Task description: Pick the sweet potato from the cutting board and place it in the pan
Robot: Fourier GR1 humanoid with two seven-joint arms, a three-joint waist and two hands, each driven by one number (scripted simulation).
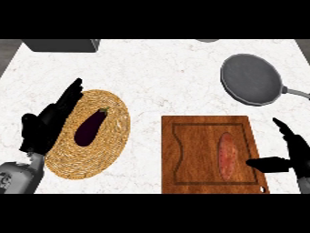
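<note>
The right robot hand (298, 159) is spread wide beside the sweet potato (227, 155) on the cutting board (191, 154), holding nothing; the left robot hand (50, 120) rests open.

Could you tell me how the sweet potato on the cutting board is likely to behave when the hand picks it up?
The sweet potato looks long and rounded, so it may roll sideways on the flat cutting board if nudged. It probably stays stiff when lifted. With tapered ends, gripping mid-length seems safest; the open right hand is beside it, not touching.
</note>
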